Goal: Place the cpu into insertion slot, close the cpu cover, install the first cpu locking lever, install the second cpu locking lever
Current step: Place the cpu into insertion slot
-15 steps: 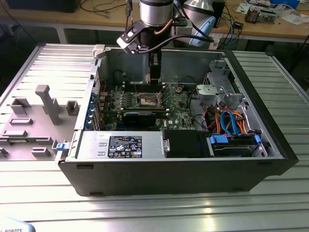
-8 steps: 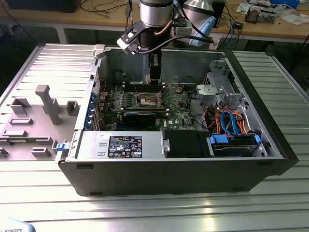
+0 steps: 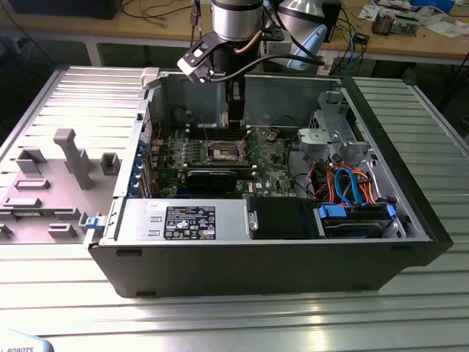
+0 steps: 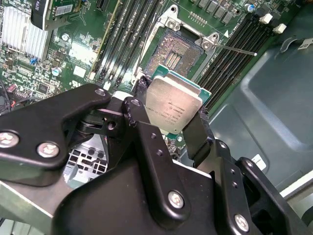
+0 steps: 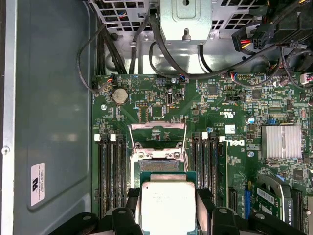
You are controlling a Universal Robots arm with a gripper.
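My gripper (image 4: 172,111) is shut on the cpu (image 4: 172,104), a flat square chip with a silver top, held by two opposite edges between the black fingers (image 4: 198,132). It hangs just above the green board, beside the insertion slot (image 4: 177,51), whose dark centre lies bare. In the first wrist view the cpu (image 5: 167,204) covers the near part of the insertion slot (image 5: 157,165), and the cpu cover (image 5: 157,127) stands raised behind it. A thin metal lever (image 4: 235,48) sticks out past one corner of the socket. In the exterior view the gripper (image 3: 234,121) hangs inside the open computer case over the insertion slot (image 3: 224,152).
Long black memory slots (image 5: 110,171) flank the socket on both sides. A finned heatsink (image 5: 280,142) and a long black card (image 3: 212,176) sit further along the board. Cables (image 3: 348,183) and a drive cage (image 3: 330,132) fill the case toward the exterior view's right. The case walls (image 3: 242,257) surround the board.
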